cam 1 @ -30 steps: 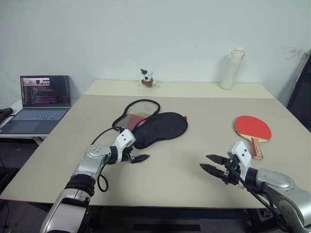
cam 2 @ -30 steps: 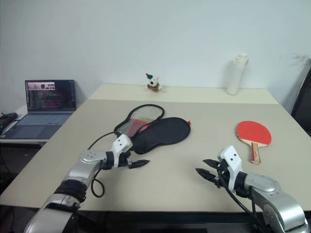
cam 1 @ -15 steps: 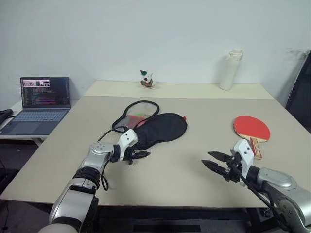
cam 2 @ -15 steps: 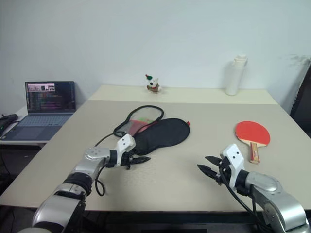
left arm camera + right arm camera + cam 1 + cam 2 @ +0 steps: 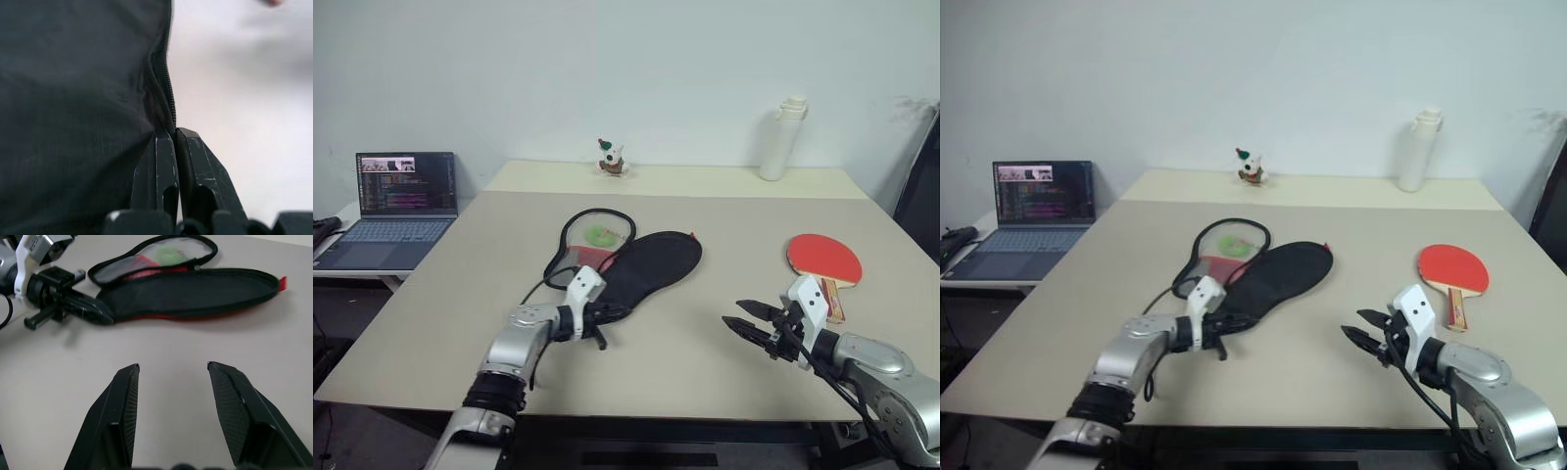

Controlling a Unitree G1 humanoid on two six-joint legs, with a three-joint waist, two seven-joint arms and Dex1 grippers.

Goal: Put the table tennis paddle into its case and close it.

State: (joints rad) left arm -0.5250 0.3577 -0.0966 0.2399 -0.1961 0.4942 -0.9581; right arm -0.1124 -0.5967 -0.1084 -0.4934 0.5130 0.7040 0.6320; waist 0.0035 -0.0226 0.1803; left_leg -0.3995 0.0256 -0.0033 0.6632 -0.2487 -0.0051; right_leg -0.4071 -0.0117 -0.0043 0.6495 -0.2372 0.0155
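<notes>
Centre-left of head view: my left gripper (image 5: 600, 331) pinches near edge of case (image 5: 651, 269), flap open, long axis running toward upper right. Right of frame: table tennis paddle (image 5: 822, 259), handle toward me, just beyond my right gripper (image 5: 751, 324), fingers spread, empty. Right arm nearer.

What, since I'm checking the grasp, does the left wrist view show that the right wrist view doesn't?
Left wrist view adds: a close look at the left end effector shut on the zipper seam of the case. Right wrist view adds: the case's full outline, its mesh flap lying open, a red tab, and the right end effector open above the table. Both: the black case with the left end effector pinching its edge.
</notes>
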